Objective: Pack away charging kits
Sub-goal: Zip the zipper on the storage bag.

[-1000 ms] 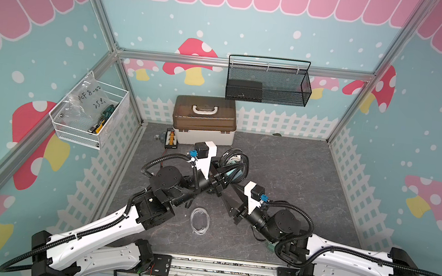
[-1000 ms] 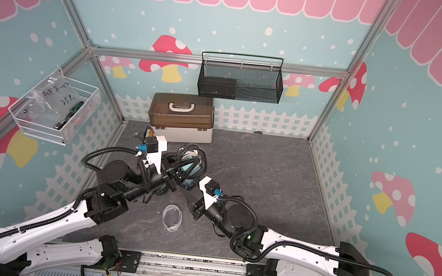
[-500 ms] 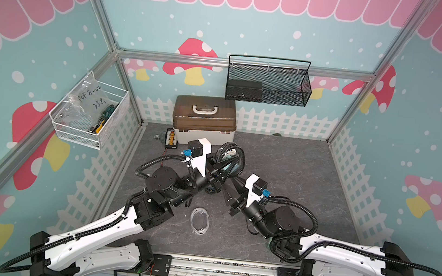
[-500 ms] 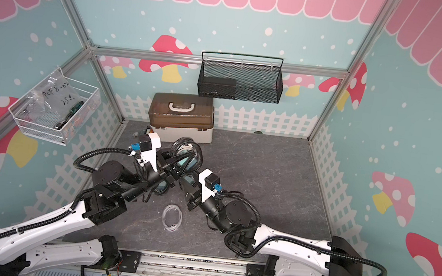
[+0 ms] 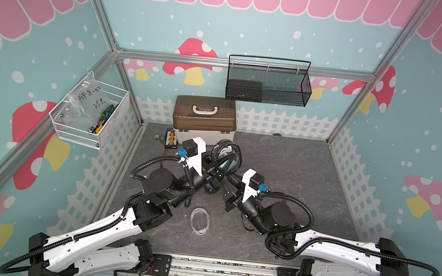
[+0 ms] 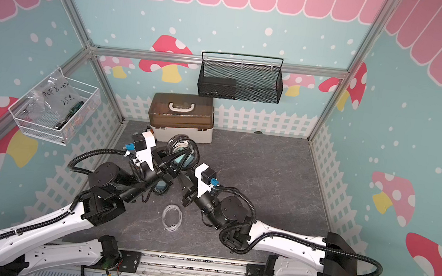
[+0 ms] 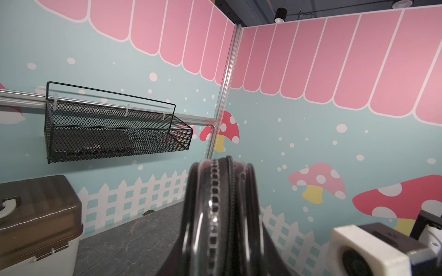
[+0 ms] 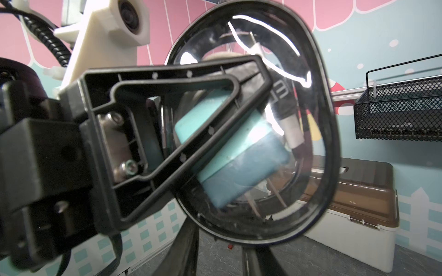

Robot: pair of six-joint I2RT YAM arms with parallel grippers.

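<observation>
Grey stone-patterned table (image 5: 293, 186) is spread across the cell floor, and a white box (image 5: 205, 120) with a brown lid, shut, is set against its back edge. A black basket (image 5: 282, 86) of mesh is hung on the back wall above the box, and a white basket (image 5: 73, 134) of wire is fixed to the side wall on the left arm's side. Just in front of the box, a black-rimmed clear pouch (image 5: 226, 156) is held upright, clear of the table. It is clamped by the left gripper (image 5: 219, 168), whose jaws are pressed against its two clear faces. The right gripper (image 5: 227, 176) is placed at the pouch's lower rim with a finger on either side; whether it is pinched tight there cannot be told. What looks like a second pouch (image 6: 161, 187) is seen lying on the table under the left wrist, mostly hidden. A coiled cable (image 5: 199, 221) is laid loose on the table between the two arms, well apart from both grippers. A black board (image 5: 170, 138) with yellow connectors is set beside the box's corner. Inside the held pouch a teal adapter (image 8: 229, 153) is seen, with a white cable end (image 8: 294, 133) just beside it.
</observation>
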